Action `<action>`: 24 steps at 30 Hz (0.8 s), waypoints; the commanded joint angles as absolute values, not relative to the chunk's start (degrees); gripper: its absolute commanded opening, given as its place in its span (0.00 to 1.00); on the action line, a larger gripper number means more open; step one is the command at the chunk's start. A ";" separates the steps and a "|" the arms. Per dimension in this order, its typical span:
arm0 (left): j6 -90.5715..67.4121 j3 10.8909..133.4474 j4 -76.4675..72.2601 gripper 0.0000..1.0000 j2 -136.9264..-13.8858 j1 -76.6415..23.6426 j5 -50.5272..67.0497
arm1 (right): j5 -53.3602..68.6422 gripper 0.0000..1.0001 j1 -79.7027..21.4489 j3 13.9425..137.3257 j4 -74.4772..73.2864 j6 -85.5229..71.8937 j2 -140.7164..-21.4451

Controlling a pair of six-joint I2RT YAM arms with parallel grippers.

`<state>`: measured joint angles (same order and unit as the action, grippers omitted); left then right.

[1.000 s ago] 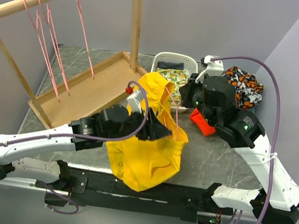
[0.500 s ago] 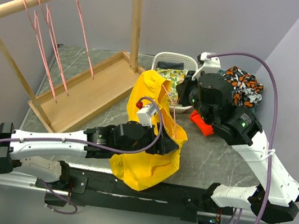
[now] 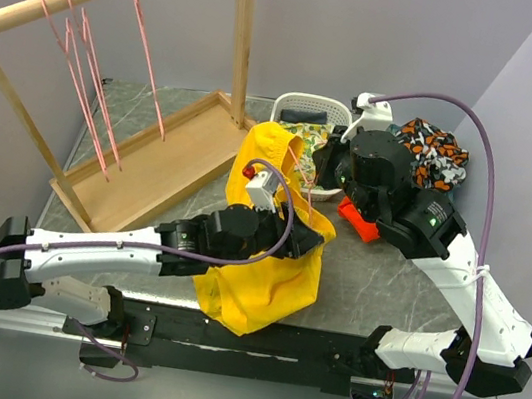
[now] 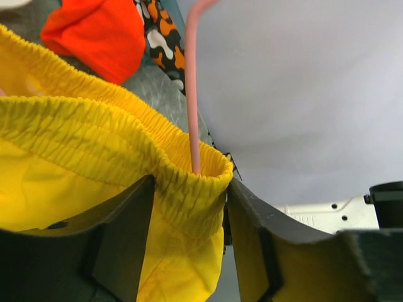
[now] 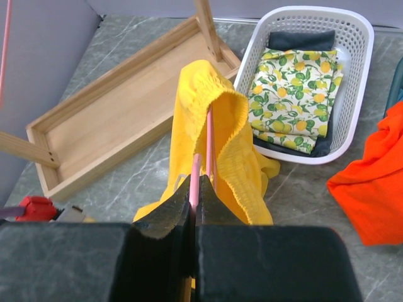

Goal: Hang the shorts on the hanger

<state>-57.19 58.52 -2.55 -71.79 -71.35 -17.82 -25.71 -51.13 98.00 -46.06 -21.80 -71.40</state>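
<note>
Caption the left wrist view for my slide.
Left tool grips the shorts' gathered waistband, hanger wire rising from the fold.

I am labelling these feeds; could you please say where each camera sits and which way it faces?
Top external: above and behind the bases, facing down over the grey table; both arms show.
Left wrist: on the left arm, looking along the left tool at the waistband of the bright yellow fabric shorts; both fingers show.
Right wrist: on the right arm, looking down past the right tool, shut on the thin pink wire hanger, toward the white plastic basket.
Shared: both wrist views show shorts, hanger, orange-red cloth.
</note>
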 commanded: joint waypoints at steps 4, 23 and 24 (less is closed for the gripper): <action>-55.02 61.26 -9.49 0.50 -73.91 -69.43 -14.77 | -25.75 0.00 -52.29 101.51 -42.98 -23.91 -71.45; -56.51 53.44 -29.44 0.01 -72.51 -69.35 -16.69 | -25.40 0.14 -52.65 99.67 -41.40 -23.29 -69.79; -56.43 53.09 -30.31 0.01 -72.42 -69.35 -17.22 | -25.14 0.19 -52.65 99.58 -40.96 -23.12 -69.61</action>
